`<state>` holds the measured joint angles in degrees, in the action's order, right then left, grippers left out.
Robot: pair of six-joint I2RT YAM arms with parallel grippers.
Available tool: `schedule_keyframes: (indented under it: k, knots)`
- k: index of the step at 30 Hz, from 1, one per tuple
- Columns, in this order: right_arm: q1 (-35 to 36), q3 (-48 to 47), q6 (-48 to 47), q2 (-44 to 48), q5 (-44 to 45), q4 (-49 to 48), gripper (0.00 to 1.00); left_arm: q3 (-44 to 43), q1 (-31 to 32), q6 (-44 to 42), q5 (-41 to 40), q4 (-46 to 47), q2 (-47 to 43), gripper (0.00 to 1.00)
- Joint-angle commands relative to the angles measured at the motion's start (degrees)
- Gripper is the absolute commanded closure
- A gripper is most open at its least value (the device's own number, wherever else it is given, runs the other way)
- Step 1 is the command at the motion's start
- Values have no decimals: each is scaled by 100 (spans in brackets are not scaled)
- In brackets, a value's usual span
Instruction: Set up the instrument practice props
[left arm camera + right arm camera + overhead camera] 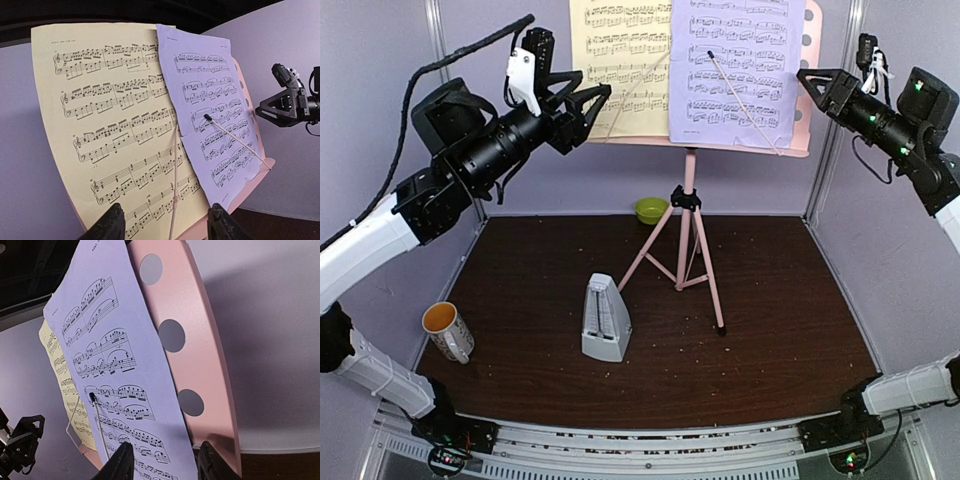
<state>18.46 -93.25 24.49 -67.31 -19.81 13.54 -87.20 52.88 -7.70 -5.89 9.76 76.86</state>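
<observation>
The pink music stand (689, 190) stands on its tripod at mid-table, its perforated desk (200, 355) carrying both sheets. The yellow sheet (620, 60) (110, 125) sits on the left, and the lavender sheet (740, 65) (115, 355) overlaps its right edge. A thin wire arm (235, 137) lies across each sheet. The pale-grey metronome (606, 318) stands upright on the table in front of the tripod. My left gripper (595, 105) (167, 225) hovers open before the yellow sheet's lower edge. My right gripper (808, 85) (162, 462) is open at the desk's right edge, holding nothing.
A white mug (448, 330) stands at the table's left edge. A lime-green bowl (651, 209) sits at the back behind the tripod legs (712, 290). Pale walls close in at the back and on both sides.
</observation>
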Motion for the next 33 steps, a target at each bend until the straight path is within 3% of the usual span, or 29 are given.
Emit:
schedule_keyframes:
  k: [1,7,10,13,14,26,33]
  knots:
    - [-44,98,159,63,-144,-122,56,-265,-397,843,-236,-576,-329,42]
    - [-46,483,-302,386,127,-209,55,-181,-839,1108,8,-768,-500,40]
    - [-45,758,-653,725,654,-137,34,-299,-1025,1112,171,-966,-476,25]
    - [-44,979,-853,892,1059,-90,5,-387,-1178,1199,326,-1054,-426,17]
    - [-44,1026,-909,884,1153,-78,1,-439,-1215,1217,372,-1092,-384,15]
    - [119,769,-1032,291,911,-280,0,-1221,-1588,1538,942,-1464,366,6]
    - [503,385,-1474,-83,1694,-81,1,-1432,-1581,1620,1076,-1397,624,5]
